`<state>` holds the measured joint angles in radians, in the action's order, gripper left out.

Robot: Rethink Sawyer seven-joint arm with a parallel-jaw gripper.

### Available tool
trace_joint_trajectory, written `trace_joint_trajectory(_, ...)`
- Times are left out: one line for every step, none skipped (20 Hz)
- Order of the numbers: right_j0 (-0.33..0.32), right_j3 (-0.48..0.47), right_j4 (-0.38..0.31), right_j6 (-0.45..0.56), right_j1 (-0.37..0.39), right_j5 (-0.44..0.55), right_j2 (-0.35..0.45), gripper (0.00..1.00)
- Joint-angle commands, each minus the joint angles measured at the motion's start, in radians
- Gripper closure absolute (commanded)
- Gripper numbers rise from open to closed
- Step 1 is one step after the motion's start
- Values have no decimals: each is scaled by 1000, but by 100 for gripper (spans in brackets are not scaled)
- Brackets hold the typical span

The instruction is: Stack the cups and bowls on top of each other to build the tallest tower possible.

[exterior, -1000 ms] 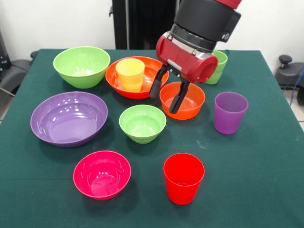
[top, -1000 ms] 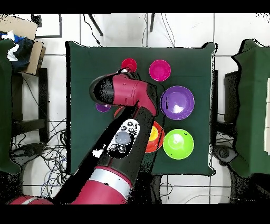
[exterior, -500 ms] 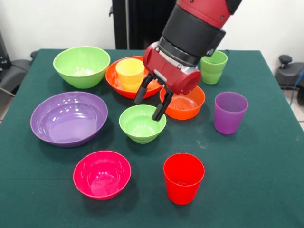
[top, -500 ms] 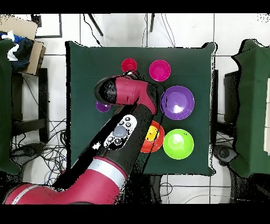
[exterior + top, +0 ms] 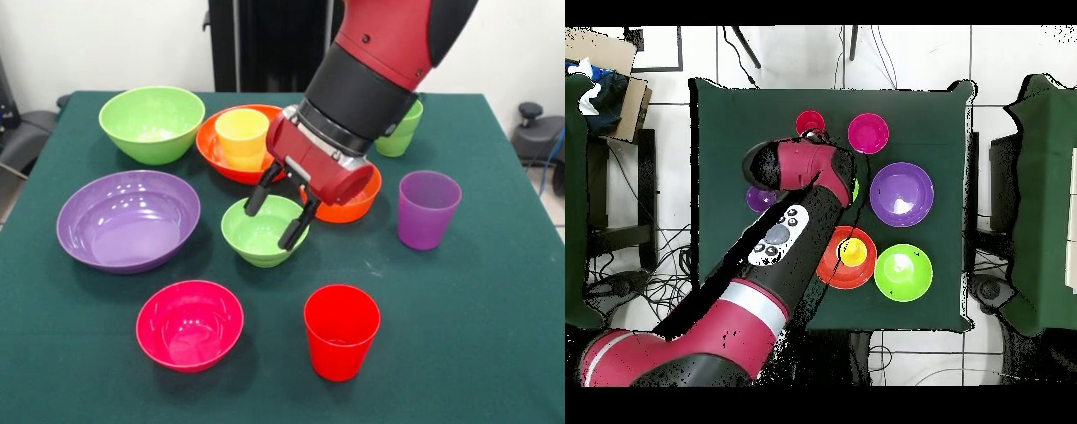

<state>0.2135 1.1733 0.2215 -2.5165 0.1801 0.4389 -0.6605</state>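
My gripper [image 5: 274, 216] is open, with its fingers spread just over the small lime green bowl [image 5: 256, 237] at the table's middle. The small orange bowl [image 5: 360, 201] sits right behind it, partly hidden by the wrist. The yellow cup [image 5: 242, 137] stands inside the large orange bowl [image 5: 209, 146]. The large lime green bowl [image 5: 152, 122], large purple bowl [image 5: 128, 219], magenta bowl [image 5: 189, 323], red cup [image 5: 341, 330] and purple cup [image 5: 427, 208] stand apart. The light green cup [image 5: 404, 132] shows behind the arm. In the overhead view the arm [image 5: 800, 180] hides the gripper.
The green table [image 5: 494, 309] holds everything. In the overhead view I see the red cup [image 5: 810, 123], magenta bowl [image 5: 868, 133], purple bowl [image 5: 901, 193], yellow cup [image 5: 852, 252] and large lime bowl [image 5: 903, 272]. A cardboard box [image 5: 610, 95] stands off the table.
My gripper has moved from above the small orange bowl toward the camera and down, to the small lime green bowl. It stays open. No cup or bowl has moved.
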Motion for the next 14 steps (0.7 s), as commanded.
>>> trace_joint_trajectory(21,-80,51,-192,-77,37,24,0)
trace_joint_trajectory(22,-78,53,-191,-79,34,21,0)
trace_joint_trajectory(23,-75,56,-188,-80,31,20,0)
trace_joint_trajectory(24,-72,59,-185,-80,27,19,0)
trace_joint_trajectory(25,-67,61,-182,-79,24,20,0)
trace_joint_trajectory(26,-61,63,-179,-78,19,20,0)
trace_joint_trajectory(26,-54,65,-177,-76,16,21,0)
trace_joint_trajectory(27,-46,67,-174,-74,12,23,0)
trace_joint_trajectory(25,-38,71,-171,-70,10,31,0)
trace_joint_trajectory(27,-33,73,-170,-70,5,29,0)
trace_joint_trajectory(27,-30,75,-169,-70,4,30,0)
trace_joint_trajectory(27,-27,75,-165,-68,2,30,0)
trace_joint_trajectory(27,-24,76,-164,-68,1,31,0)
trace_joint_trajectory(27,-22,76,-160,-65,1,31,0)
